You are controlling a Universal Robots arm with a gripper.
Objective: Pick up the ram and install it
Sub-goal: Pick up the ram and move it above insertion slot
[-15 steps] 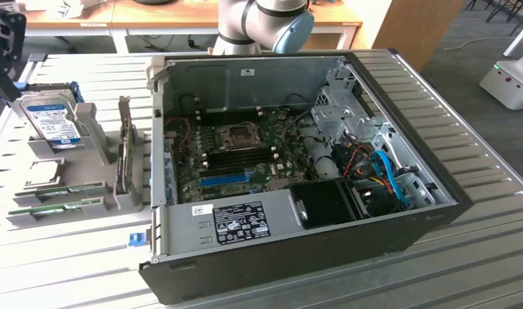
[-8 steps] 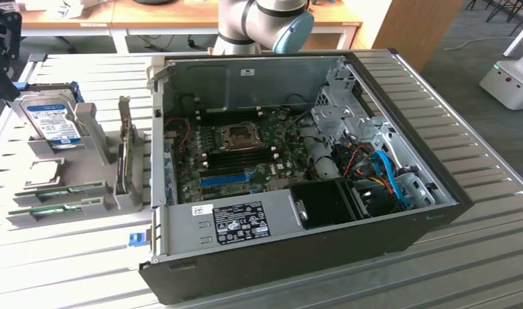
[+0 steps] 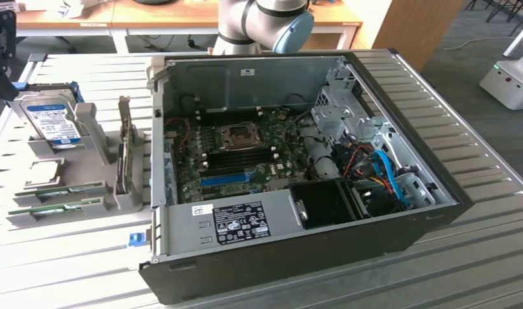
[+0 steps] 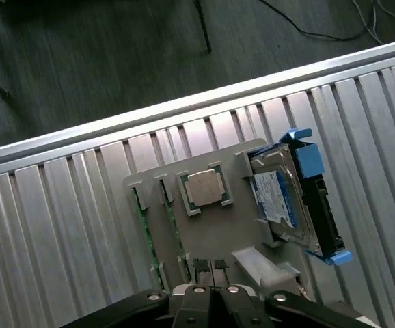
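The arm (image 3: pixel 259 22) rises beyond the far side of the open computer case (image 3: pixel 287 161). Its gripper (image 4: pixel 209 266) hangs pointing down over the grey holder (image 4: pixel 218 232), jaws pressed together and holding nothing. The ram (image 4: pixel 145 229) stands on edge in a holder slot on the bench (image 3: pixel 467 257), at the exterior view's left of the case. A second stick (image 4: pixel 175 229) is just beside it, near the processor.

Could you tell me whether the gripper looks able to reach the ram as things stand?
Probably yes: the ram stands on edge in its grey holder, uncovered from above, and the shut gripper hangs above that holder.
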